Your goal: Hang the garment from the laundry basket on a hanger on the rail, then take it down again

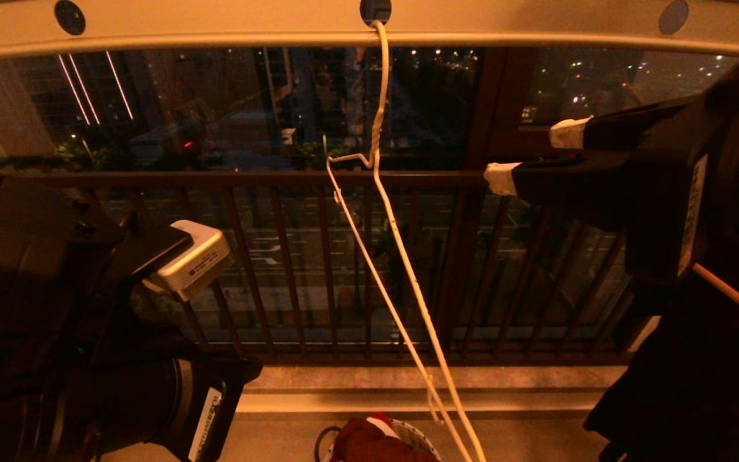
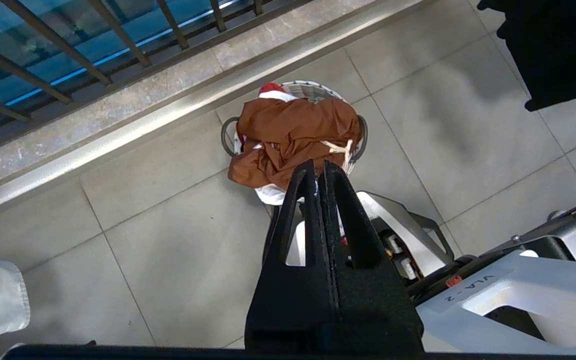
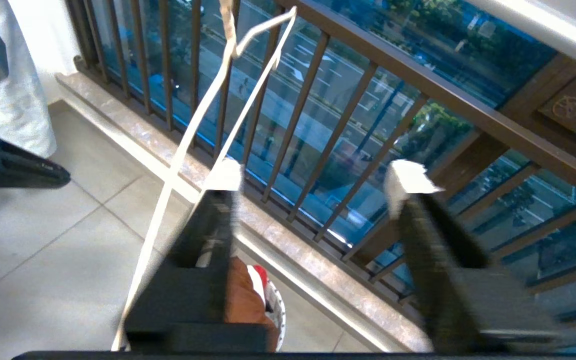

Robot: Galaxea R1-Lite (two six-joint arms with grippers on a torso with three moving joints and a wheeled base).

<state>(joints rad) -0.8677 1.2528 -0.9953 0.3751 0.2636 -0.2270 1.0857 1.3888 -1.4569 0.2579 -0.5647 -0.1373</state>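
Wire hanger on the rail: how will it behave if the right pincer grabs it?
The hanger hangs from a single hole in the rail, so it will probably swing when touched. Its thin wire already looks bent, so likely springy. Probably light; the open right pincer may slip on it.

Our arms are black and boxy. The right gripper (image 1: 526, 156) has black fingers capped in white tape; the left gripper (image 2: 316, 172) has plain black, triangular ones. A grey camera block (image 1: 193, 258) sits on our left wrist, and white labels mark both arms.
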